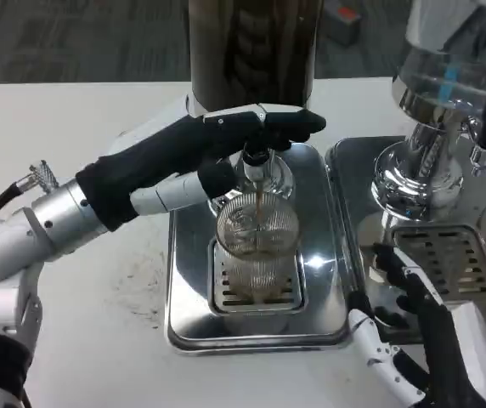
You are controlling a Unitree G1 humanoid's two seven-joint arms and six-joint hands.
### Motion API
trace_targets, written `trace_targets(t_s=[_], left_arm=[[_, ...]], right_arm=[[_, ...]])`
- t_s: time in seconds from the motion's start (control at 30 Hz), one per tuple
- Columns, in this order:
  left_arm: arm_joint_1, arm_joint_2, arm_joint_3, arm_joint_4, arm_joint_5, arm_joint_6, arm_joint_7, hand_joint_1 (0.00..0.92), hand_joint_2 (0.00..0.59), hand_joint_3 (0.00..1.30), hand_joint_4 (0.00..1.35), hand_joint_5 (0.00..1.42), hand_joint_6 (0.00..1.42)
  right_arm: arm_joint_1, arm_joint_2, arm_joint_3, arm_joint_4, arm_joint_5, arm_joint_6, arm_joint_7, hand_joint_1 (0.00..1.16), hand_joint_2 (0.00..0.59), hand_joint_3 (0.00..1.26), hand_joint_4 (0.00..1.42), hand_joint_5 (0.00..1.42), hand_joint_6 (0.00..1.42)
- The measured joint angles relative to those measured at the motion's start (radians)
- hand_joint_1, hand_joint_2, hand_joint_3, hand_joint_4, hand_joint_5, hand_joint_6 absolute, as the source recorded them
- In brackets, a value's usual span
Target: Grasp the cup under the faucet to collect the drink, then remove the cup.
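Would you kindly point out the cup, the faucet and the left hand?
cup (257, 242), head view, ribbed glass side.
faucet (255, 158), head view, spout above the cup.
left hand (226, 140), head view, black back.

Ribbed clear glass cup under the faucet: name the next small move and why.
Probably keep the left hand on the faucet lever: a brown stream runs into the ribbed clear glass cup, which looks only partly filled. The right hand waits apart, open.

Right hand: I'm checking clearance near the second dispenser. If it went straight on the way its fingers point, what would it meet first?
Probably the slotted drip grille: the right hand points up and away over that tray. Depth is unclear, so it might pass above.
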Motion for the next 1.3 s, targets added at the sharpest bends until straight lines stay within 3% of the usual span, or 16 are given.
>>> trace_targets(t_s=[0.23, 0.53, 0.9, 1.3], left_arm=[[-0.005, 0.005, -0.005, 0.009, 0.022, -0.032, 0.014, 0.000, 0.074, 0.24, 0.16, 0.17, 0.21], [-0.011, 0.013, -0.014, 0.021, 0.032, -0.058, 0.035, 0.000, 0.074, 0.24, 0.16, 0.17, 0.22], [-0.013, 0.026, -0.037, 0.024, 0.034, -0.079, 0.057, 0.000, 0.074, 0.24, 0.16, 0.17, 0.22], [-0.022, 0.030, -0.041, 0.036, 0.035, -0.085, 0.063, 0.000, 0.079, 0.24, 0.16, 0.16, 0.22]], right_arm=[[-0.004, -0.003, -0.001, 0.000, 0.008, 0.000, 0.009, 0.50, 0.315, 0.17, 0.15, 0.16, 0.23], [-0.014, -0.002, -0.004, 0.000, 0.054, 0.000, 0.043, 0.57, 0.251, 0.14, 0.14, 0.22, 0.27], [-0.047, -0.021, -0.011, -0.004, 0.098, 0.002, 0.119, 0.60, 0.216, 0.08, 0.04, 0.09, 0.17], [-0.106, -0.055, -0.037, -0.037, 0.113, 0.060, 0.194, 0.58, 0.198, 0.00, 0.00, 0.00, 0.05]])
